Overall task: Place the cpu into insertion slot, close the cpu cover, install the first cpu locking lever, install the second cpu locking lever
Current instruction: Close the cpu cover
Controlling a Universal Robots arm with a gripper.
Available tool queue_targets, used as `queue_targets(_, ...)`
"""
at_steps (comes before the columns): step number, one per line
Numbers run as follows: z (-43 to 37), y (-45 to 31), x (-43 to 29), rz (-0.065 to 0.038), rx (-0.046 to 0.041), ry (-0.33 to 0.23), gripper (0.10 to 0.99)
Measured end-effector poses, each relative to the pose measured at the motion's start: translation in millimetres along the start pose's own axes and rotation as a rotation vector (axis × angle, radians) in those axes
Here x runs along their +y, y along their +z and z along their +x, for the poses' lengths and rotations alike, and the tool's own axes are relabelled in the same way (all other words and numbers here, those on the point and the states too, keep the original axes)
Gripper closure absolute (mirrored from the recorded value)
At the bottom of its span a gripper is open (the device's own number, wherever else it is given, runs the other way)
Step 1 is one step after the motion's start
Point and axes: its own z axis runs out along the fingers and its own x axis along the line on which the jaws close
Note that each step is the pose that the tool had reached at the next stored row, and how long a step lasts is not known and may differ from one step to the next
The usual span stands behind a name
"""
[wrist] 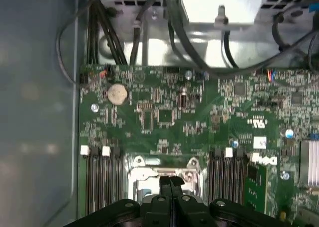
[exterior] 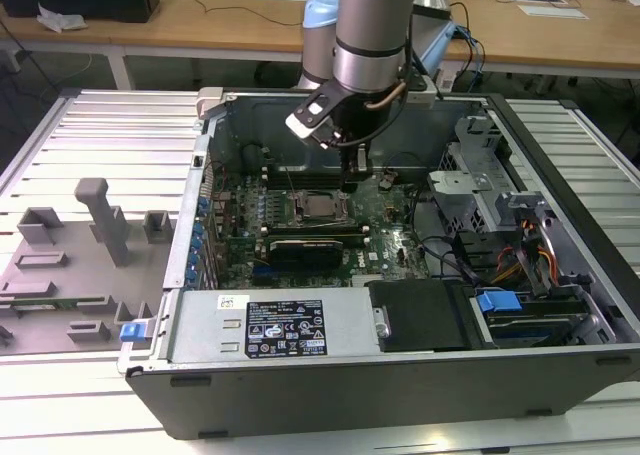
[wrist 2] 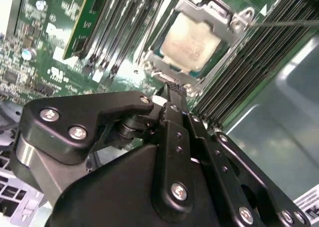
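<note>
The cpu (wrist 2: 191,41), with its pale silver top, lies flat in the insertion slot (exterior: 320,208) on the green board. The cpu cover (wrist 2: 223,13) is down around it as a silver frame. A thin metal lever rod (wrist 2: 289,23) runs beside the socket, over the memory slots. My gripper (wrist 2: 172,91) hangs just above the socket's edge, on the exterior view's right of it (exterior: 357,173). Its black fingers (wrist: 171,183) are pressed together, shut, with nothing visible between them. In the first wrist view the fingers hide most of the socket (wrist: 164,174).
Long black memory slots (wrist 2: 124,32) flank the socket. A long black card (exterior: 305,245) lies nearer the front. A power supply (exterior: 290,325), cables (exterior: 450,255) and a drive cage (exterior: 480,190) crowd the open case. Grey fixtures (exterior: 95,225) stand at the exterior view's left.
</note>
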Motion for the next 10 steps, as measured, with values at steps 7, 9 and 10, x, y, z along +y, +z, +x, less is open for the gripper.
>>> queue_targets(7,-0.7,4.8,-23.9,0.0,0.0001,0.0,0.98)
queue_targets(9,-1.2,6.3,-31.5,0.0,0.0001,0.0,0.98)
queue_targets(10,-1.3,6.9,-36.0,0.0,0.0001,0.0,0.98)
